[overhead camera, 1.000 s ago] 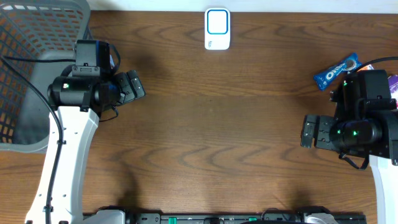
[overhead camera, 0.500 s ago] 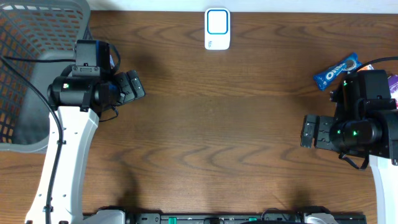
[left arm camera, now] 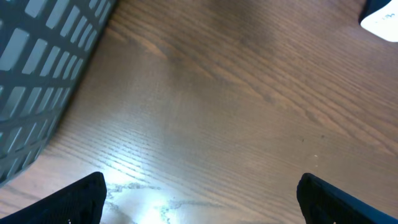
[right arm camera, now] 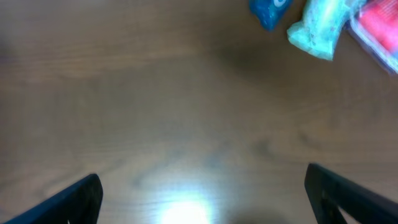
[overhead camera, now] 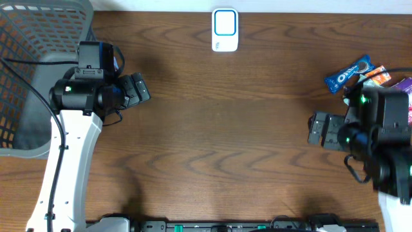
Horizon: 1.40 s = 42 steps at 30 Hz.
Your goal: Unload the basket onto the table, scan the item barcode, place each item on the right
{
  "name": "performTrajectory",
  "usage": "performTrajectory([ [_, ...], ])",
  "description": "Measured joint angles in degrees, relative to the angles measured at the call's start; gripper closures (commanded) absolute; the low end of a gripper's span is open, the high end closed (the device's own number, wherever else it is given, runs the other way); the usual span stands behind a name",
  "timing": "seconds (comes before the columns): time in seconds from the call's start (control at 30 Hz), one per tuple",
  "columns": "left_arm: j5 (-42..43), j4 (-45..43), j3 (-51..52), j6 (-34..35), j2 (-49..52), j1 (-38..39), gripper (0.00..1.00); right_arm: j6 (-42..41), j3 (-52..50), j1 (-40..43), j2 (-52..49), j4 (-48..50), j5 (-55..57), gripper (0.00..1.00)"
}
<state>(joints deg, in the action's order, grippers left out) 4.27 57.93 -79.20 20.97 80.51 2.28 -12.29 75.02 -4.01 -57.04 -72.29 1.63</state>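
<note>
Several snack packets lie at the table's right edge: a blue Oreo packet [overhead camera: 347, 73], an orange one [overhead camera: 378, 75] and a purple one [overhead camera: 403, 84]. No barcode shows on any item. The white scanner [overhead camera: 224, 29] with a blue outline sits at the far centre. My right gripper [overhead camera: 320, 131] hangs open over bare wood, nearer than the packets and left of them. Its blurred wrist view has the blue packet [right arm camera: 267, 9], a pale teal one [right arm camera: 317, 25] and a red one [right arm camera: 376, 34] along the top. My left gripper [overhead camera: 137, 90] is open and empty beside the basket.
A grey mesh basket [overhead camera: 38, 38] fills the far left corner, and its wall [left arm camera: 37, 74] fills the left of the left wrist view. A corner of the scanner [left arm camera: 382, 22] shows at that view's top right. Dark wood spreads between the two arms.
The right arm has turned and its gripper has shifted slightly toward the far side, nearer the packets. The left arm has not moved.
</note>
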Motion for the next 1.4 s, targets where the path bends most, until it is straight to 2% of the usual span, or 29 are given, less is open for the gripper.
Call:
performTrajectory([
  [0.37,0.0,0.07,0.0,0.0,0.0,0.0,0.02,6.32,-25.59,0.0,24.22,26.05,-3.19,0.01],
  [0.83,0.0,0.07,0.0,0.0,-0.02,0.0,0.02,14.14,-53.51,0.0,46.64,47.95,-8.96,0.01],
  [1.07,0.0,0.09,0.0,0.0,-0.02,0.0,0.02,14.91,-64.41,0.02,53.79,59.36,-10.23,0.01],
  [1.4,0.0,0.07,0.0,0.0,-0.02,0.0,0.02,15.08,-71.34,1.22,56.22,69.64,-10.86,0.01],
])
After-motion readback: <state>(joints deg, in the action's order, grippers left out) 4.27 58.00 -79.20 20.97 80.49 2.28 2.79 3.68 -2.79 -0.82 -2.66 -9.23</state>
